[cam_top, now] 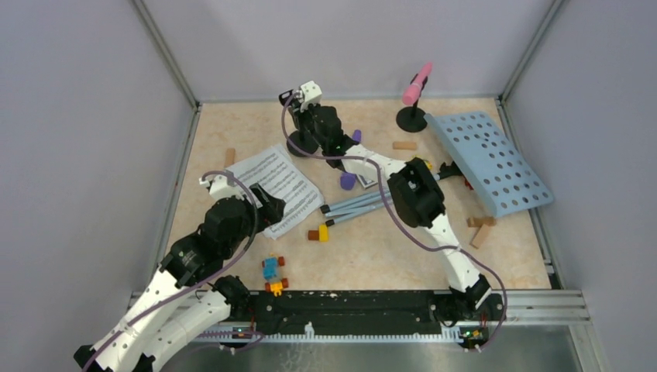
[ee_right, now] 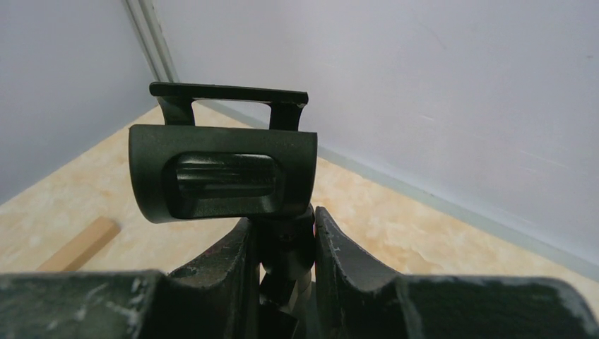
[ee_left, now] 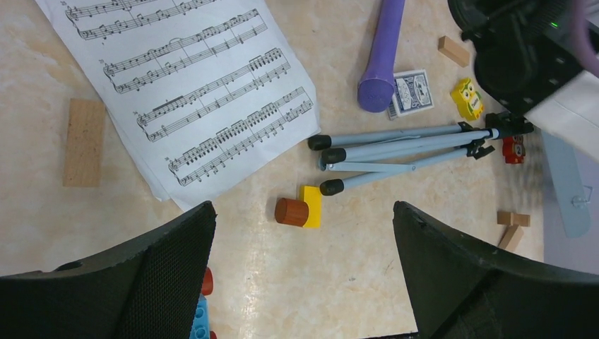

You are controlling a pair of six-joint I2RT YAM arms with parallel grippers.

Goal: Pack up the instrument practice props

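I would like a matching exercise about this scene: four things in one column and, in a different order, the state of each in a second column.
1. pink microphone
2. purple microphone
3. left gripper
4. right gripper

A. open, over the table
B. shut on the stem of a black mic holder
C. held in the far round-based holder
D. lying on the table

Pairs: 1-C, 2-D, 3-A, 4-B

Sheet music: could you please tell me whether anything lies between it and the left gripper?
Nothing visible does. The open left gripper hovers at the sheet music's edge; the red cylinder and yellow block lie beside the pages, not on them.
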